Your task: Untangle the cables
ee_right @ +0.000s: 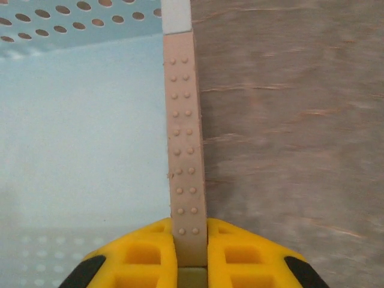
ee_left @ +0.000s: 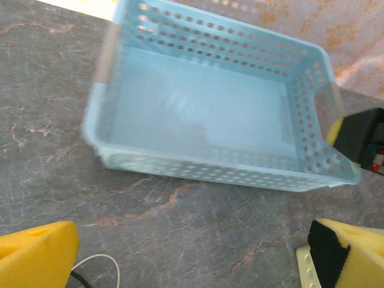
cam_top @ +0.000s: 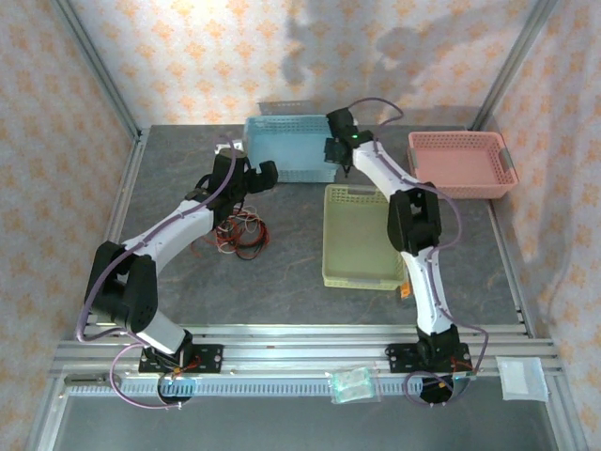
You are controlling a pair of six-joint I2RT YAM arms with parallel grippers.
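Cables (cam_top: 240,235) lie in a red/black tangle on the counter (cam_top: 282,272), centre-left of top view, just below the left pincer (cam_top: 261,175), whose jaws gape wide. Right pincer (ee_right: 191,240), upper centre, is clamped on the blue basket (cam_top: 282,122) rim

Cables (cam_top: 242,235) left of near basket (cam_top: 357,254); second basket (cam_top: 282,150) behind; third basket (cam_top: 455,169) right.
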